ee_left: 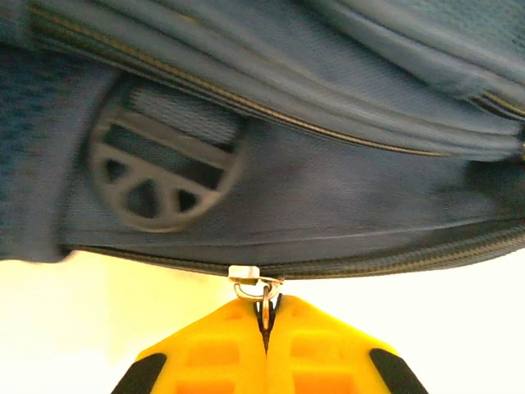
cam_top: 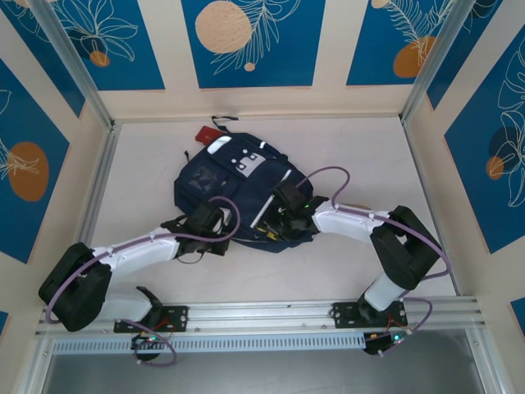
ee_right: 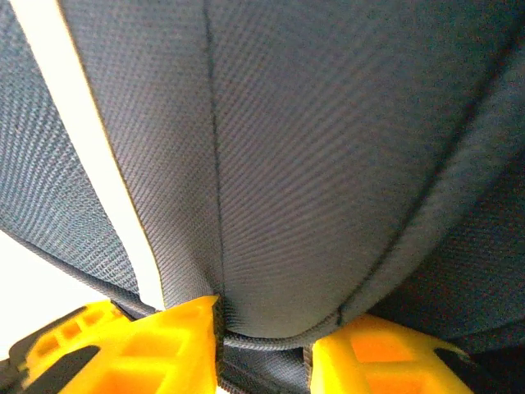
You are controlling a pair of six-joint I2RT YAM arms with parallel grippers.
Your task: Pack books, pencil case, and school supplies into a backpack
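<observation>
The navy backpack [cam_top: 234, 185] lies flat mid-table, its white stripe [cam_top: 271, 200] running along the front pocket. At the backpack's near-left edge, my left gripper [cam_top: 215, 222] is shut. In the left wrist view the yellow fingers [ee_left: 221, 353] pinch the metal zipper pull [ee_left: 264, 305], just below the slider [ee_left: 244, 275] on the zip line. My right gripper [cam_top: 285, 215] sits on the near-right part of the backpack. There its jaws [ee_right: 262, 328] hold a bound fold of the navy fabric [ee_right: 312, 189] between them. The books, pencil case and school supplies are hidden.
A small red object [cam_top: 205, 134] pokes out behind the backpack's far-left corner. A round grey plastic patch [ee_left: 160, 176] sits on the backpack's side. Patterned walls and metal posts enclose the table [cam_top: 361, 164], and a rail [cam_top: 271, 316] runs along its near edge.
</observation>
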